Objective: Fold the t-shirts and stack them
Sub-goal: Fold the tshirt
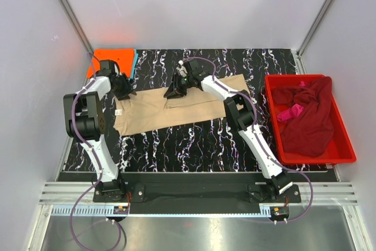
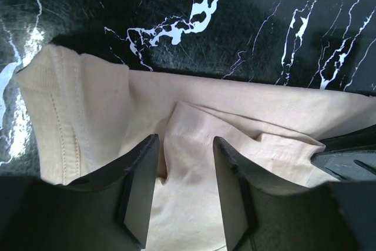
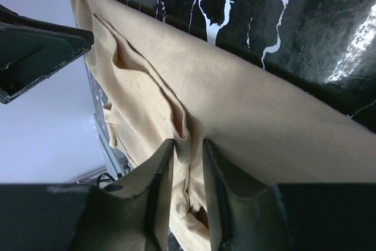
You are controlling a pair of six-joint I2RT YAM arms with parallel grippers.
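Observation:
A large tan t-shirt lies spread across the black marbled table. My left gripper is down at its far left corner. In the left wrist view its jaws stand apart, open, over a raised hem fold of the tan t-shirt. My right gripper is at the middle of the shirt's far edge. In the right wrist view its jaws are narrow but still open, with a pinched ridge of the tan t-shirt between them.
A red bin at the right holds a maroon t-shirt and a pink t-shirt. An orange t-shirt with a light blue t-shirt at its edge lies at the back left corner. Grey walls close in on both sides.

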